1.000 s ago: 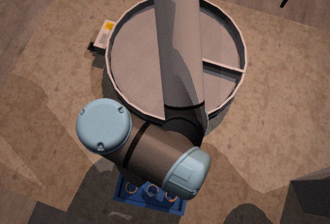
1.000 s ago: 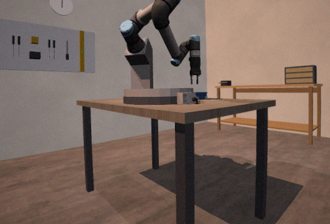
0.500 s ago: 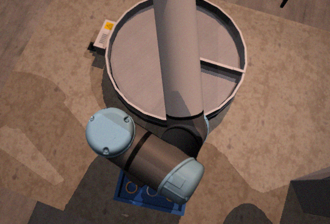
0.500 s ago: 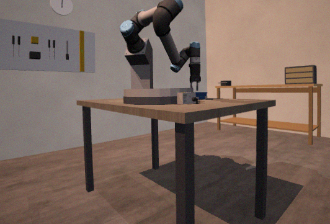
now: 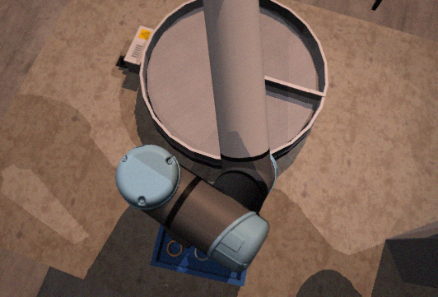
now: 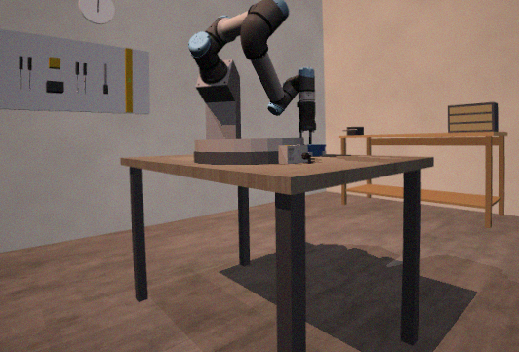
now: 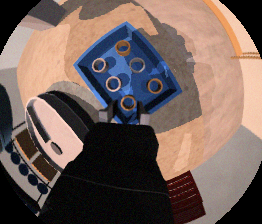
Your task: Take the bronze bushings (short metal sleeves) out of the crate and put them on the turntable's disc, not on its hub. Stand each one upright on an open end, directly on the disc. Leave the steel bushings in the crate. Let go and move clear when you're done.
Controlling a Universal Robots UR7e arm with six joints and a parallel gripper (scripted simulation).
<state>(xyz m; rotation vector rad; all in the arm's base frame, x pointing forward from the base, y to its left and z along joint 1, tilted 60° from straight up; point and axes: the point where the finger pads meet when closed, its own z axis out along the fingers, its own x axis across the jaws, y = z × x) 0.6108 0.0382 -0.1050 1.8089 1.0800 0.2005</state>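
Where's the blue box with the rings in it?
In the top view, the blue crate sits at the bottom, below the turntable and partly hidden under the arm.

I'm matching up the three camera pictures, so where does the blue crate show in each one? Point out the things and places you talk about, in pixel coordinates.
Top: the blue crate [image 5: 198, 274] [image 6: 317, 150] [image 7: 167, 75] is at the bottom, partly hidden under the arm.
Exterior: small, right of centre, at the table's far side behind the white box.
Wrist: upper middle, just beyond the gripper [image 6: 306, 137] [image 7: 127, 106].
Shared landmark: the arm.
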